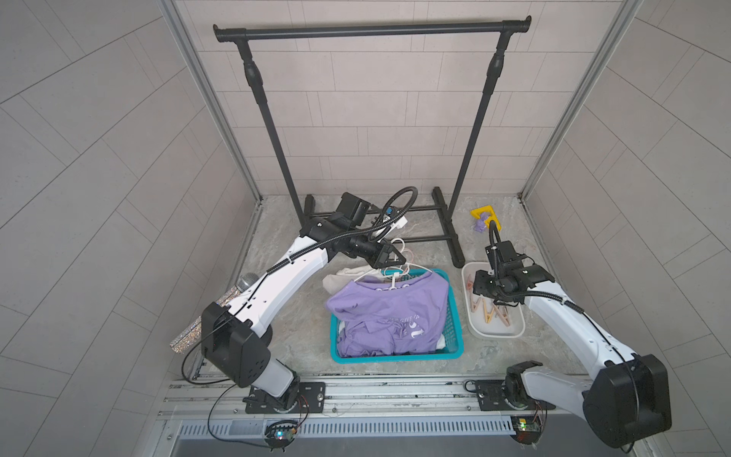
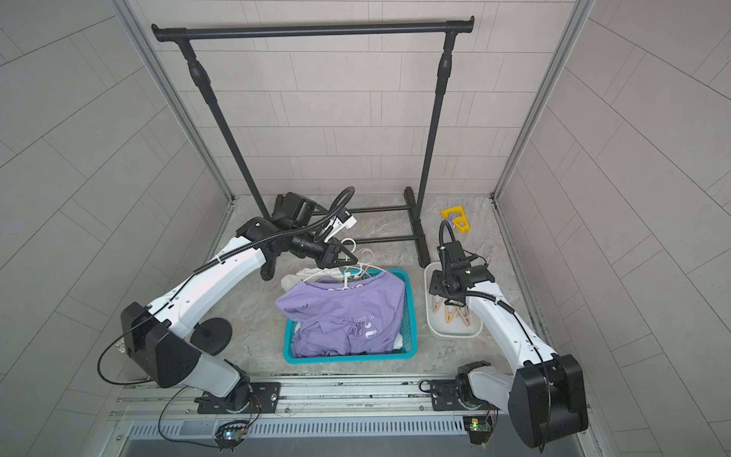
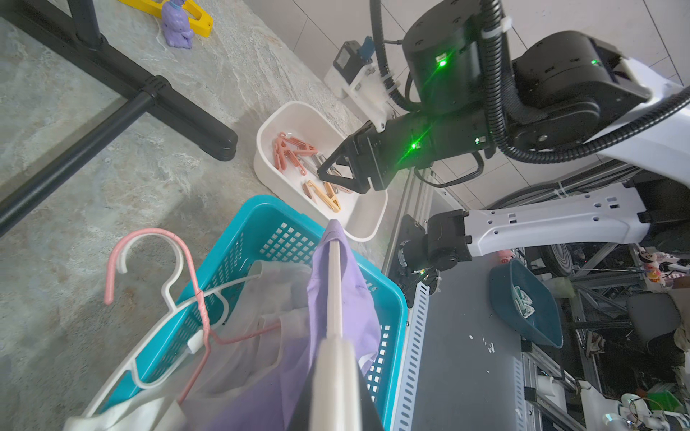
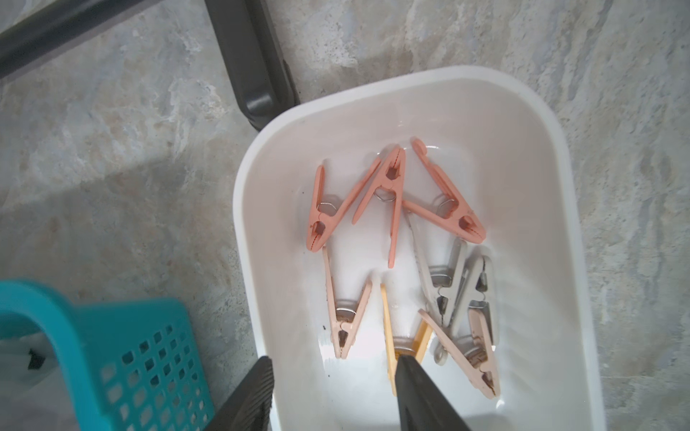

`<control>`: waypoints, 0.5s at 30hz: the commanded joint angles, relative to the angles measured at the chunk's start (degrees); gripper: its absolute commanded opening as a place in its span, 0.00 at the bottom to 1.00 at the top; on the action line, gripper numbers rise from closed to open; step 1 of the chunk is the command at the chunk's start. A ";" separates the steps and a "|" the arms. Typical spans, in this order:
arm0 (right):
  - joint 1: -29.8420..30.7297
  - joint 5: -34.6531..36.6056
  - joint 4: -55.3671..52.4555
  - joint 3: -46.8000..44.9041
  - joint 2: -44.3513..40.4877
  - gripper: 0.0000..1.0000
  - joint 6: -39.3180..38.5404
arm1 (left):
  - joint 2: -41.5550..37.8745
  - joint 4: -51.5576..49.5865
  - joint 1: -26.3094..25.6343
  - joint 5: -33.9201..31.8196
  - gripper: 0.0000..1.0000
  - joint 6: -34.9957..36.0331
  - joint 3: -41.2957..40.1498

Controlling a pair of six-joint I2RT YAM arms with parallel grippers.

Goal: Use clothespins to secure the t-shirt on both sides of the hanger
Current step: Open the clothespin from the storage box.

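No clothespins [image 4: 394, 231] grip the t-shirt [image 1: 389, 312] yet: left tool [image 1: 397, 261] is clamped on its hanger [image 3: 334, 283]; right tool [image 4: 332, 395] gapes half-open, empty, over the tray [image 4: 246, 224].

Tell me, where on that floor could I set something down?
Bare stone lies between the teal basket and the metal rail, and inside the black rack's base. Crowded: the basket, heaped with shirt and hangers, and the white tray of clothespins, where the right fingers reach.
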 commanded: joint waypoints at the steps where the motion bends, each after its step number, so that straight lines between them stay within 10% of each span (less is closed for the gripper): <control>1: -0.22 2.20 2.62 -0.69 2.07 0.54 3.83 | -2.44 1.79 -0.24 -0.75 0.00 0.33 -0.72; 15: -0.17 0.96 7.82 -5.73 7.80 0.52 5.98 | -2.74 1.81 -0.36 -1.02 0.01 -0.02 -0.88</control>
